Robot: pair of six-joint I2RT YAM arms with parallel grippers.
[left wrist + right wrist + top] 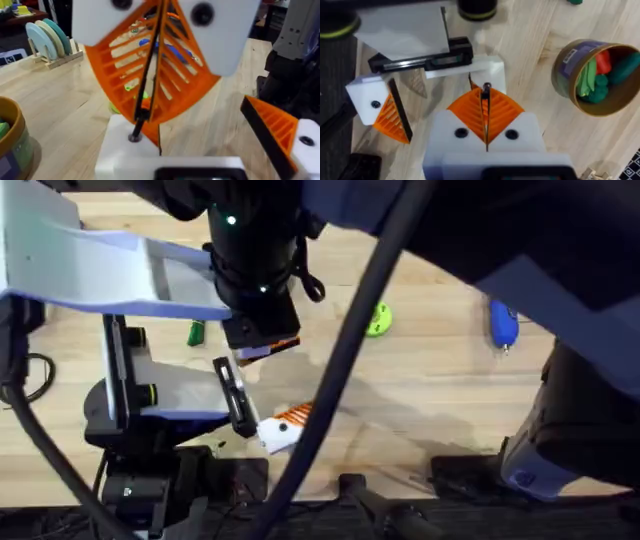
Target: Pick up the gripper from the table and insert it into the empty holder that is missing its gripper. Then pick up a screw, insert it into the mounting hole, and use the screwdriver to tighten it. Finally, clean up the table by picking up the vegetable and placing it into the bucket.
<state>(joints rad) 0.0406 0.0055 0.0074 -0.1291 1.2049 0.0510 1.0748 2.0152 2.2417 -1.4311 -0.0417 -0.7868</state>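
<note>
Right claw point(485, 117) pads pressed together, pinching thin screw point(486, 88) over white holder point(485, 67). Left claw: cannot tell.

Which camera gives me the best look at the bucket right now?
Right wrist: the bucket is nearly whole and unblocked, open top showing green and red pieces inside. The left wrist view catches just part of it at the frame edge. Overhead, arms cover much of the table.
</note>
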